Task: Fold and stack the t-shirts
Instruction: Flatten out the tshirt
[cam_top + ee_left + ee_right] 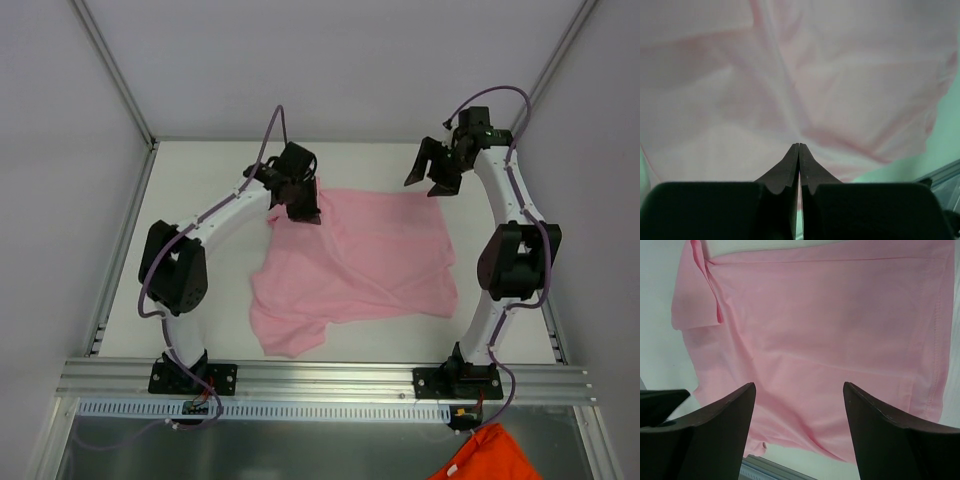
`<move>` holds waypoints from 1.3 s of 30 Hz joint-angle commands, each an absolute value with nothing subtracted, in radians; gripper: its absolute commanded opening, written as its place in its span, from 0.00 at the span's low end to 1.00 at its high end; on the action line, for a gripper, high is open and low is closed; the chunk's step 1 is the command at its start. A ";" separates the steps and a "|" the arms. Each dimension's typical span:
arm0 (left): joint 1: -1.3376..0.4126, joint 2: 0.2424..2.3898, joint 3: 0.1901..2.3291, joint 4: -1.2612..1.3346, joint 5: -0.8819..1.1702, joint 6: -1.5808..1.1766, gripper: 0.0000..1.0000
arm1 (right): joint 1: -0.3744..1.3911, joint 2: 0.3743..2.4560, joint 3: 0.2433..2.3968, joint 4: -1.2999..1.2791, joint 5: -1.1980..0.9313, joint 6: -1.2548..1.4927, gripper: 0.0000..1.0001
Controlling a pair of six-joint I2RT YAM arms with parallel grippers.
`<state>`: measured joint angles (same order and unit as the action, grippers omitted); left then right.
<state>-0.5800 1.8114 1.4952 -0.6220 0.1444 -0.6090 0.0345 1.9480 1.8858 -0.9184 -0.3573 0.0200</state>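
Now your left gripper [303, 208] is clenched empty above the thin pink t-shirt [370, 260] near its eleven o'clock corner, soft creases fanning out. Your right gripper [432, 182] hangs released above the one o'clock corner; the shirt sprawls rumpled on the white table [200, 170].

A white desk [200, 170] carries one rumpled pink t-shirt [360, 265], spread loosely across its middle.
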 commanded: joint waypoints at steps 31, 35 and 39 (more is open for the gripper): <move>-0.509 2.200 1.909 -0.744 -0.089 -0.509 0.51 | 0.110 1.508 1.614 -0.903 -0.382 -0.040 0.76; -0.509 2.213 1.977 -0.761 -0.167 -0.463 0.53 | 0.113 1.493 1.595 -0.902 -0.380 -0.040 0.76; -0.511 2.272 2.089 -0.822 -0.259 -0.402 0.55 | 0.118 1.479 1.583 -0.910 -0.384 -0.038 0.76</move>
